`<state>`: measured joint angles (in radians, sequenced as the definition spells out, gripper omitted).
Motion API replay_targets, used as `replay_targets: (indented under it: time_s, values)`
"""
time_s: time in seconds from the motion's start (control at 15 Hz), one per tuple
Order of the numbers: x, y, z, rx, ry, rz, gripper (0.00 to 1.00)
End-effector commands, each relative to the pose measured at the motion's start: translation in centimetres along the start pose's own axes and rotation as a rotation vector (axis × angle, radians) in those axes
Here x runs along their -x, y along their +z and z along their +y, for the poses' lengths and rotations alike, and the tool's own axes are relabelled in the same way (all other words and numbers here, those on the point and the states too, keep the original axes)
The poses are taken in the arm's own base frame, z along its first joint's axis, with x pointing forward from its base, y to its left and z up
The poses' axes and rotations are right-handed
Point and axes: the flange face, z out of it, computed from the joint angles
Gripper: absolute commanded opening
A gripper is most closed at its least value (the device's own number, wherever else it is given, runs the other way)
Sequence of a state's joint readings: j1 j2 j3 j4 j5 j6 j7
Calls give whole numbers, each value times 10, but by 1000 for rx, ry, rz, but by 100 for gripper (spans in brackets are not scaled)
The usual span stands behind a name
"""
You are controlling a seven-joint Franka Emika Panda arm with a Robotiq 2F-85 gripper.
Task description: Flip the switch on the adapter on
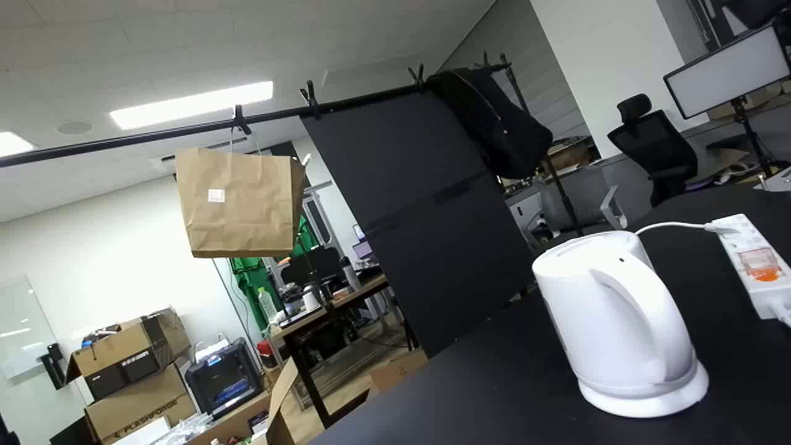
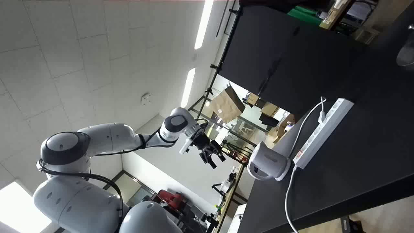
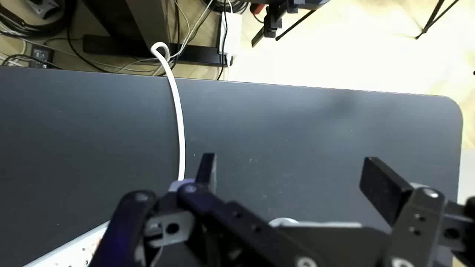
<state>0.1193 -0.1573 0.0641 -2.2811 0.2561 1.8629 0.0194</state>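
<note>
The adapter is a long white power strip lying on the black table in both exterior views (image 1: 735,238) (image 2: 318,139). Its switch, a small orange rocker under a clear cover, is at one end (image 1: 766,272) (image 2: 299,154). In the wrist view, part of the strip (image 3: 74,250) shows at the bottom left; the gripper's finger hides the rest, and the switch is not clearly visible. My gripper (image 2: 217,161) is raised away from the strip, on the far side of the kettle in that exterior view. Its fingers (image 3: 291,170) are wide apart with nothing between them.
A white kettle (image 1: 612,327) (image 2: 268,158) stands beside the strip's switch end; its pale edge (image 3: 323,224) shows behind the gripper. A white cable (image 3: 180,122) (image 2: 288,197) runs from the strip over the table edge. Another cable (image 2: 305,121) is plugged into the strip.
</note>
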Motion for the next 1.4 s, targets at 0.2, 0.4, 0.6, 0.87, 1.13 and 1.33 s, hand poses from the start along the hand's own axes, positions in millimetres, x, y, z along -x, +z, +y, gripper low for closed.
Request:
replay_targets:
  time_s: [0.2, 0.4, 0.6, 0.87, 1.13, 1.33]
  values:
    - [-1, -1, 0, 0, 0, 3, 100]
    - [-1, -1, 0, 0, 0, 3, 100]
    - [-1, -1, 0, 0, 0, 3, 100]
    - [-5, 1, -6, 21, -30, 57, 100]
    - [-24, 10, -24, 67, -84, 164, 71]
    - [-45, 21, -39, 113, -126, 275, 55]
